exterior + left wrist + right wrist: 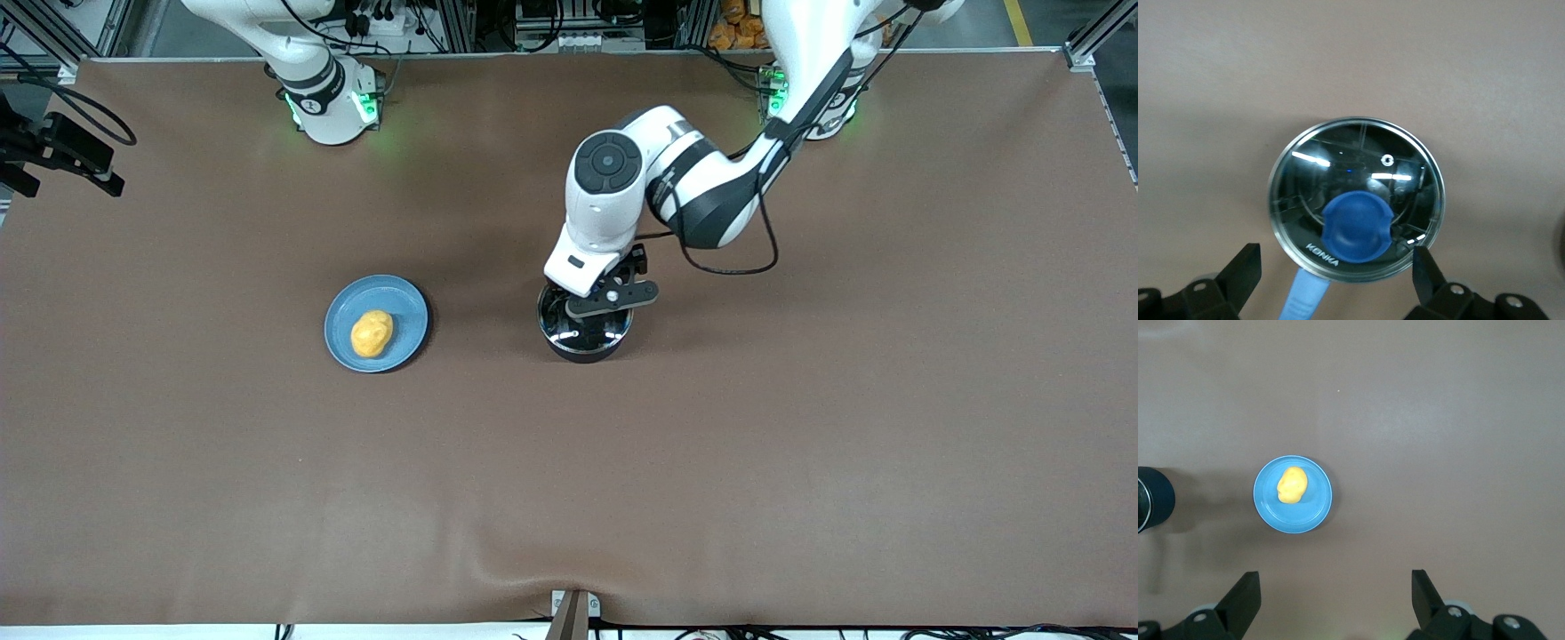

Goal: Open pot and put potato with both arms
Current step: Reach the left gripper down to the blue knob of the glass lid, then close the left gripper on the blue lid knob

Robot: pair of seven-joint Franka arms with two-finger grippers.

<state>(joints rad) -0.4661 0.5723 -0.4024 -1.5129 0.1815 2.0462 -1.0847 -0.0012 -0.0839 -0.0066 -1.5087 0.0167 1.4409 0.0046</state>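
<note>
Pot (584, 333) lid's blue knob (1357, 225) wrist-only

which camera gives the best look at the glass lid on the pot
The left wrist view: it looks straight down on the lid, showing its whole rim and blue knob. In the front view the left arm covers much of it. The right wrist view shows only the pot's side.

— What's on the desk (800, 444) in front of you?
— I see brown covering all over it. A blue plate (404, 307) lies toward my right arm's end, and the lidded pot (584, 342) stands well apart from it, mid-desk.
</note>
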